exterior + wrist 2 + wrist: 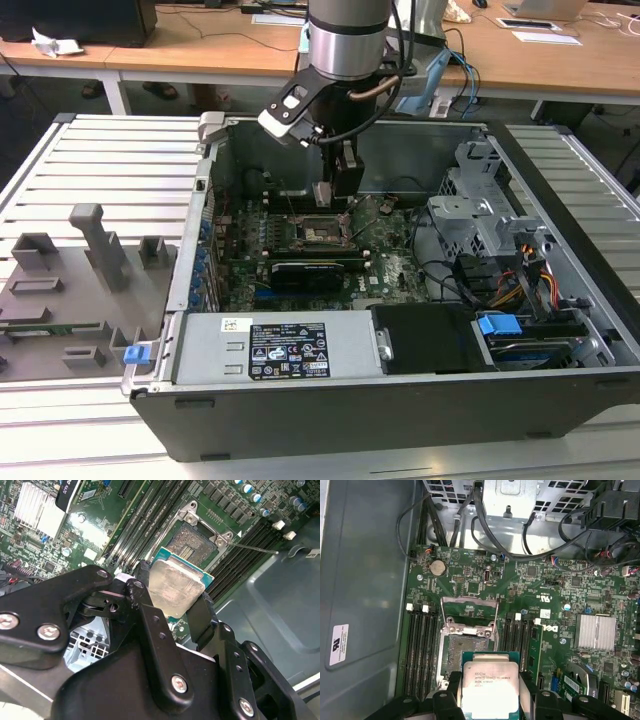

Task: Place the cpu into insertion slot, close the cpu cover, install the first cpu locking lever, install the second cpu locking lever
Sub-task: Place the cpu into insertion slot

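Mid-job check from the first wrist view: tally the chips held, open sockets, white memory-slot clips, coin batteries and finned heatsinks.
silver-grey square cpu, held in the gripper: 1
square black insertion slot, uncovered: 1
white memory-slot clips: 4
round silver coin battery: 1
silver finned heatsink: 1
Total: 8

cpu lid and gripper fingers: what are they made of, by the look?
cpu: dull silver-grey metal lid with soft glare, on a green board rim. Gripper fingers: matte black, coated metal or hard plastic, can't tell which; silver screws set in them.
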`<state>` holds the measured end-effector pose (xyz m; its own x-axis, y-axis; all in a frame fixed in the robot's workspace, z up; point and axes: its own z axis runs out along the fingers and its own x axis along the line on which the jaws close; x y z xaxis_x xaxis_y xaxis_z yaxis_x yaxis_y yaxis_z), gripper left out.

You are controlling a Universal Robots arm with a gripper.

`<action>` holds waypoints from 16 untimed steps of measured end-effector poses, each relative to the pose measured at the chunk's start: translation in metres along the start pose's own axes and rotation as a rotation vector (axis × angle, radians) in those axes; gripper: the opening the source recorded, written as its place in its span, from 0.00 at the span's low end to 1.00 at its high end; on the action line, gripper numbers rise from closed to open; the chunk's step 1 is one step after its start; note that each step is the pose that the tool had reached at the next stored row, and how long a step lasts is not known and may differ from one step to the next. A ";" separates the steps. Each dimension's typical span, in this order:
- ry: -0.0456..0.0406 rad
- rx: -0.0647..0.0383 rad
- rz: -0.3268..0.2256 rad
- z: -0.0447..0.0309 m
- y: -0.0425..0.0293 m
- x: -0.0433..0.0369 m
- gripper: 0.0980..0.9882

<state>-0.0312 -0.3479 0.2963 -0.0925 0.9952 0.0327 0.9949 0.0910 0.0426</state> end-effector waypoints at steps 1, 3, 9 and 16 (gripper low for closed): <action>0.0000 0.000 0.000 0.0002 0.0000 0.0000 0.50; 0.0001 0.000 0.000 0.0006 0.0000 0.0000 0.50; 0.0001 0.000 0.000 0.0016 -0.0001 0.0000 0.50; 0.0001 0.001 0.000 0.0029 -0.0001 -0.0001 0.50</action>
<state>-0.0312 -0.3479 0.2934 -0.0924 0.9952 0.0327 0.9950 0.0910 0.0420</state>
